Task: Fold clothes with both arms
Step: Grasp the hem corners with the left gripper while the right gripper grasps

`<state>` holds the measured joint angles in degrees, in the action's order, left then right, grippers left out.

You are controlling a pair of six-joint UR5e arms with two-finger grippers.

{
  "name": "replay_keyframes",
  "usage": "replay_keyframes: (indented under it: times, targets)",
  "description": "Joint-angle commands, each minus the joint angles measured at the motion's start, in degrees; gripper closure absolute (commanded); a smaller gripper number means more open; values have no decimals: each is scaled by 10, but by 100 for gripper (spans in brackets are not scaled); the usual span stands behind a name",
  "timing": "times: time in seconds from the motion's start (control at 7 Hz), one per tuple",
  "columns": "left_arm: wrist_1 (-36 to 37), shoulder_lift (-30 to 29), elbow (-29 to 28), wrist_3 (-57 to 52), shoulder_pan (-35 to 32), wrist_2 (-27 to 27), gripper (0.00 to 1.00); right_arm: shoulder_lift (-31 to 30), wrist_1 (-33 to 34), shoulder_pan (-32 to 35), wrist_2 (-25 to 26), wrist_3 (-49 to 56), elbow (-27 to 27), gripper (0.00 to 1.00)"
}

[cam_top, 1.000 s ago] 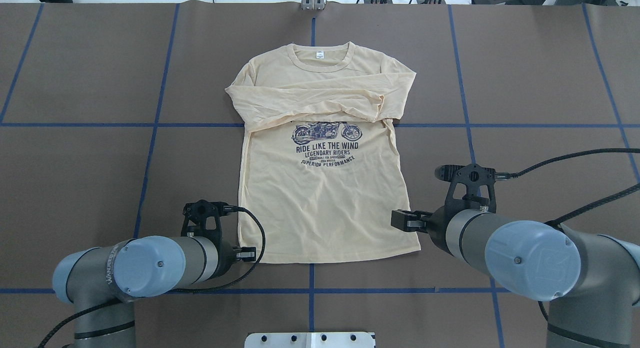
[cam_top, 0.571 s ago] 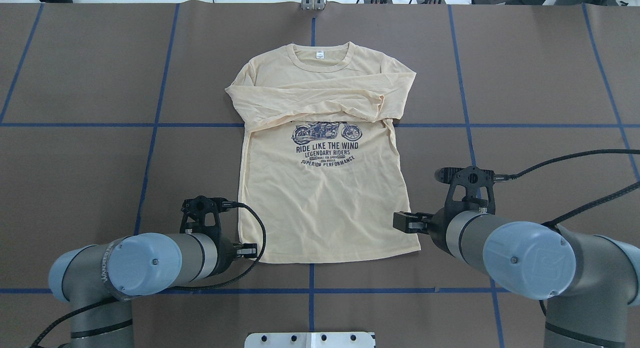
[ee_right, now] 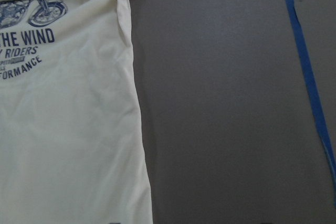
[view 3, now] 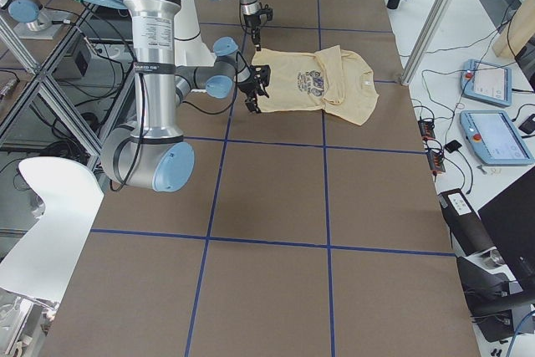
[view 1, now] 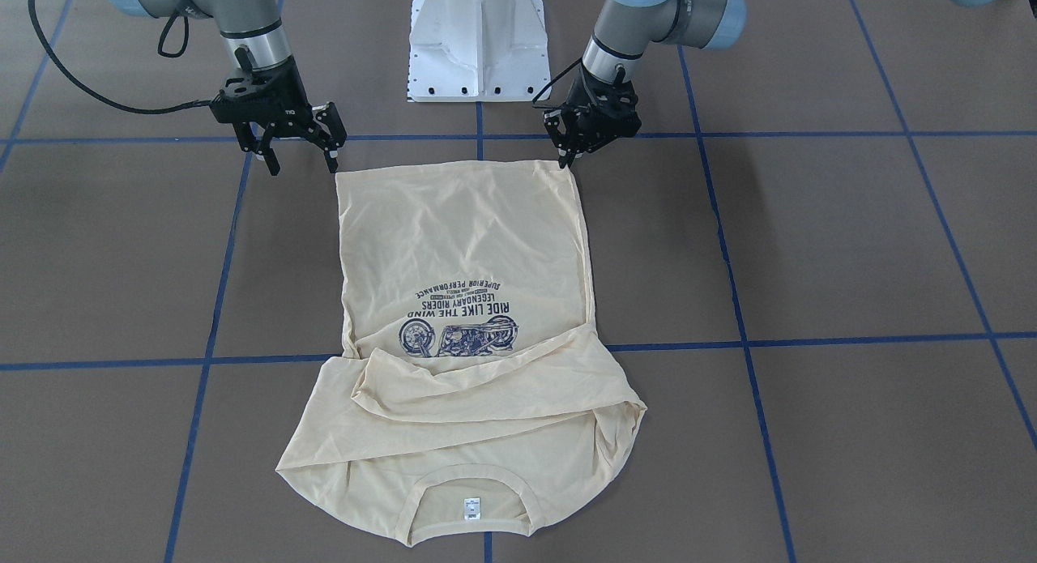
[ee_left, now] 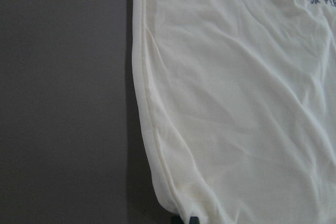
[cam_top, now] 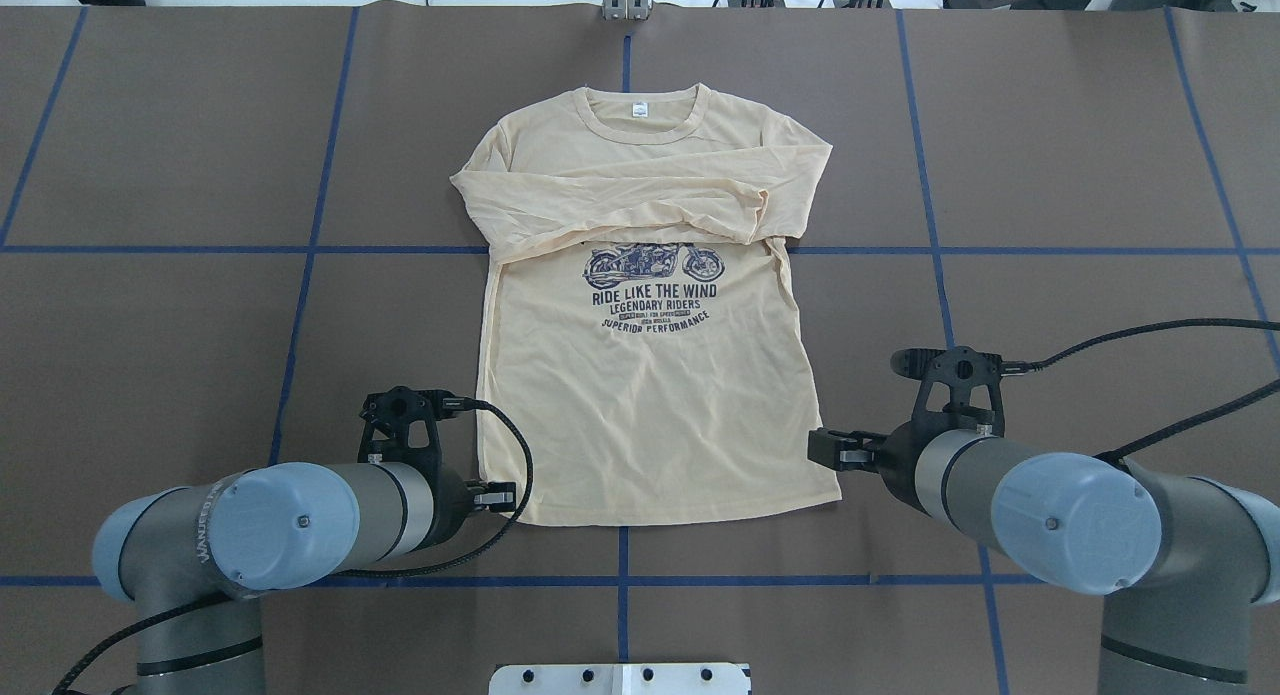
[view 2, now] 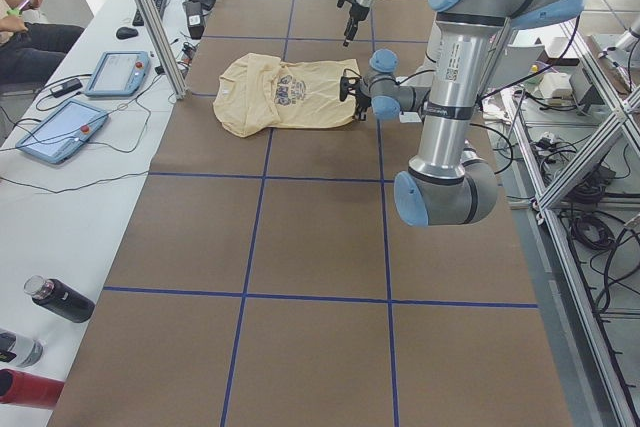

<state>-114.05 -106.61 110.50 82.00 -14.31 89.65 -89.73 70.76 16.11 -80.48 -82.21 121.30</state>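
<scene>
We're looking at the T-shirt (cam_top: 640, 405), lying flat and print-up mid-table, with the collar (cam_top: 640, 127) on the far side from the robot and the hem (cam_top: 660, 515) nearest it. Both sleeves (cam_top: 640, 200) are already crossed over the chest just above the print (cam_top: 652, 290), so we're judging the sleeve folds done and the hem-to-collar fold next. That explains the arm placement, one arm flanking each hem corner.

The left gripper (view 1: 569, 156) is sitting low, right at its hem corner. Its fingers are reading narrow in the front view, and they're pinching the cloth. The left wrist view is mostly showing the shirt, with a dark sliver of fingertip at the corner's edge.

The right gripper (view 1: 301, 165) is spread wide, fingers pointing down, just outside the other corner and holding nothing. It's apart from the cloth by a small gap.

On material, the shirt is a thin cream-yellow knit that's going limp and rumpling softly at the sleeve overlap. The side seams are rolling slightly, the collar is ribbed, and a small white tag (cam_top: 636, 109) is showing at the neck. We're expecting it to drape and sag once lifted, so both corners need to rise together.

The table (cam_top: 200, 325) is covered in a matte brown sheet with a blue tape grid (cam_top: 300, 275), and there's low glare.
</scene>
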Motion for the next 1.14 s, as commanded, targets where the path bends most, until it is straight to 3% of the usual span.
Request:
replay_keyframes:
  times: [0.0,0.57,1.0]
  targets:
    - [0,0,2,0,2,-5,100,-1,-5,-16,16,-7,-21,30]
    - [0,0,5,0,5,-27,100,33,-4,-43,23,-8,-46,31]
    - [1,1,6,0,5,-27,100,34,1,-70,39,-8,-48,44]
